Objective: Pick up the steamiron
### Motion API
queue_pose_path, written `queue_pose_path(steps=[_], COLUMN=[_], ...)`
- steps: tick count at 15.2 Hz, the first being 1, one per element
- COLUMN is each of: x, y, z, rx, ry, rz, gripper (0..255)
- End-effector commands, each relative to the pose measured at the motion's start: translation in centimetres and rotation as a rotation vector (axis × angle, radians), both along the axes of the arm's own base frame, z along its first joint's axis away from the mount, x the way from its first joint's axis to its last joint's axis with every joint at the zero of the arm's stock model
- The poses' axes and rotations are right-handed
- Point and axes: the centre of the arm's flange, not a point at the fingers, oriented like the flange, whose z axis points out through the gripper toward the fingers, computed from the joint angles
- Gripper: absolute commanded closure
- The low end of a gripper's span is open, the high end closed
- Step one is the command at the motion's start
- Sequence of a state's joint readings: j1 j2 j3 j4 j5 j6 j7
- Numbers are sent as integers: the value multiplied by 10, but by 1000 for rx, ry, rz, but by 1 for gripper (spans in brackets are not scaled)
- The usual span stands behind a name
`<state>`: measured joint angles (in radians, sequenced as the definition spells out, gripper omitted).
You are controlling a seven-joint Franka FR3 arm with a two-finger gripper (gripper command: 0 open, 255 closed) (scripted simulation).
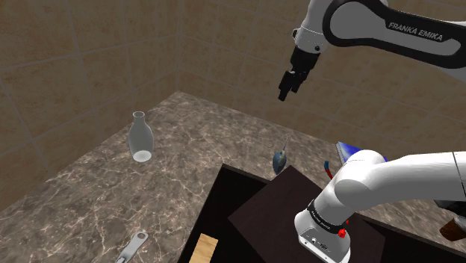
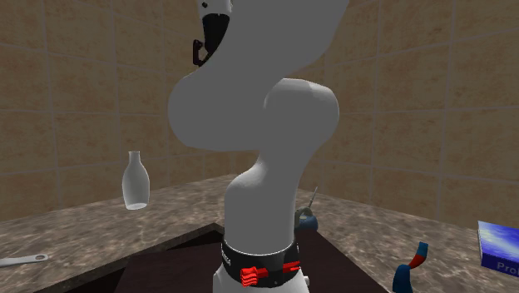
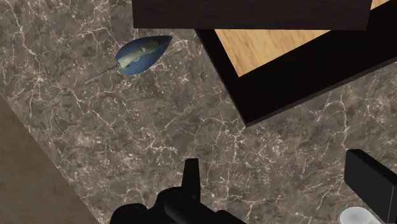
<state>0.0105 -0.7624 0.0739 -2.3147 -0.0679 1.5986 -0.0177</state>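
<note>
The hand (image 1: 286,93), fingers (image 3: 191,177) apart, hangs high and a bit off from the blue iron (image 3: 143,53) on the desk (image 1: 104,187); it should move straight above the iron, then drop slowly.

The blue, teardrop-shaped steamiron (image 3: 143,53) rests on the marbled counter (image 3: 159,127).

White arm (image 1: 403,183) with black pincer (image 1: 287,91), lettered FRANKA EMIKA.

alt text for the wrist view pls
A blue iron lies on a dark marble counter, ahead of the open pincer and not touching it. Beside the iron sit a dark box corner and a patch of pale wood.
</note>
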Motion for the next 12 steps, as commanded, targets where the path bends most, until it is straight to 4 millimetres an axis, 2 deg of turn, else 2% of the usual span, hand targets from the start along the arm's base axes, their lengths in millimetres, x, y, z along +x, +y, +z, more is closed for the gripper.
queue_pose_path(steps=[1, 12], x=[0, 20], y=[0, -83], z=[0, -116], rx=[0, -5], ry=[0, -29], rz=[0, -217], gripper=[0, 0])
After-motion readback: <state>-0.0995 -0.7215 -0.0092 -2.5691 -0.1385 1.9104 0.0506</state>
